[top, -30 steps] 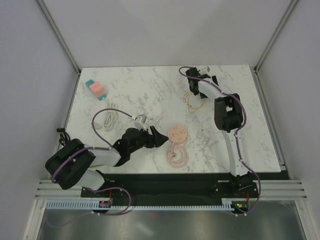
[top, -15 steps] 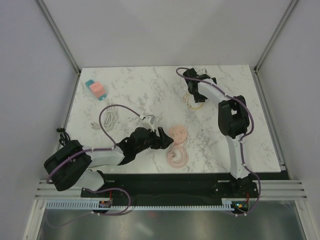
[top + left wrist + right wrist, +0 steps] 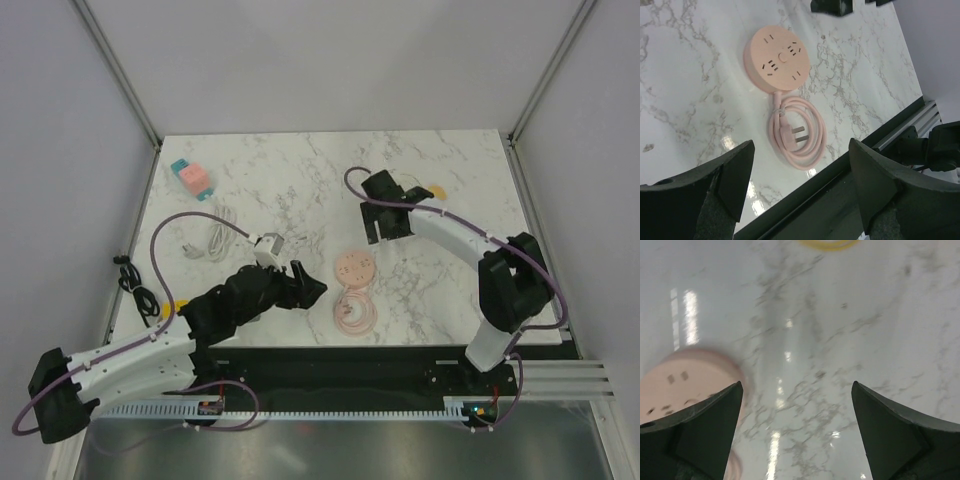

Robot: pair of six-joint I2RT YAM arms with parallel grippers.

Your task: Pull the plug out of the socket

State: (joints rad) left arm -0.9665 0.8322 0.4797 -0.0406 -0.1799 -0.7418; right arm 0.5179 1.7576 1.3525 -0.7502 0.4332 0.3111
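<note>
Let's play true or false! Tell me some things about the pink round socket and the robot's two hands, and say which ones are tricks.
1. The pink round socket lies flat on the marble table. True.
2. The left hand is squeezing the socket. False: it is open, holds nothing and is apart from the socket.
3. The socket's pink cord is coiled in a loop beside it. True.
4. The right hand is shut tight. False: it is wide open, with nothing between its fingers.
5. Something is plugged into the socket's top. False: every hole looks empty.

Bare marble (image 3: 250, 190) around socket (image 3: 777, 59), coiled cord (image 3: 779, 111) nearside
</note>
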